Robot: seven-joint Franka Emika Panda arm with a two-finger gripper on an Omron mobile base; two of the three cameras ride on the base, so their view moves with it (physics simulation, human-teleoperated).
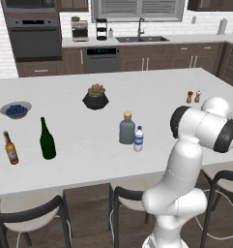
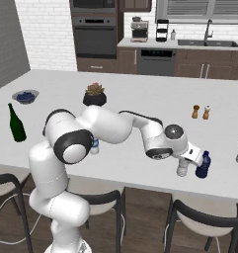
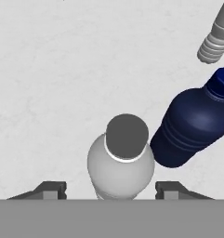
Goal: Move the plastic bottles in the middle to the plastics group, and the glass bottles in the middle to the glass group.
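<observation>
The arm reaches low and far to its right across the counter point(image 2: 140, 99), elbow bent, its pincer point(image 3: 111, 190) pointing down over the greyish plastic bottle point(image 3: 121, 162). The jaws stand apart, one on each side of that bottle with a gap showing, so nothing is gripped. The bottle stands upright near the counter's front edge, pale and opaque with a grey cap, just beside the dark blue bottle point(image 3: 192, 123). Another grey bottle point(image 3: 216, 35) is cut off by the hand view's edge. Mid-counter, the squat grey-blue bottle point(image 1: 127, 128) touches the blue-label water bottle point(image 1: 138, 139). The green wine bottle point(image 1: 47, 139) and brown beer bottle point(image 1: 10, 148) stand far left.
</observation>
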